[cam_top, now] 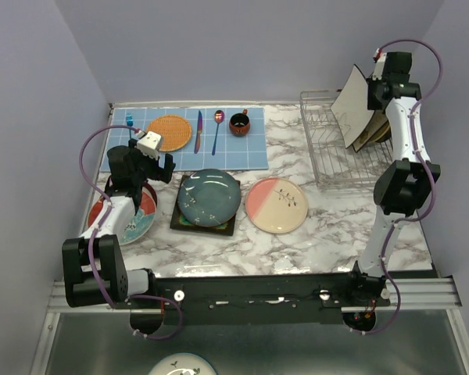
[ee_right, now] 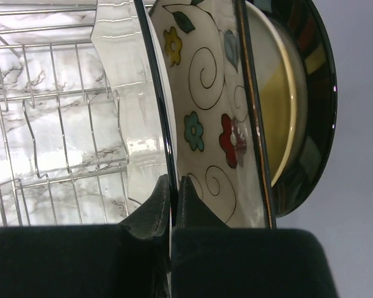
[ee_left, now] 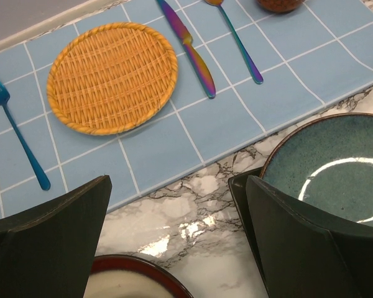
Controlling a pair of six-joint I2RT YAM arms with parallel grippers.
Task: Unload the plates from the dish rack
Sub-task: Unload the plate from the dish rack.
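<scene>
Far-right corner of the marble tabletop (cam_top: 336,226) held the dish rack (cam_top: 328,152); my right hand (ee_right: 172,189) was clamped on the flowered plate (ee_right: 202,87) at its rim, arm stretched high, wrist bent down.

I see the dish rack (ee_right: 61,124) as thin, bright metal wire, and the flowered plate (ee_right: 202,124) has a smooth, glossy glaze. On my left view the mat (ee_left: 112,77) is rough woven fibre, the knife (ee_left: 189,49) is shiny rainbow-tinted metal, the teal plate (ee_left: 336,167) is speckled and glossy, and the table (ee_left: 193,211) is a polished marble pattern.
</scene>
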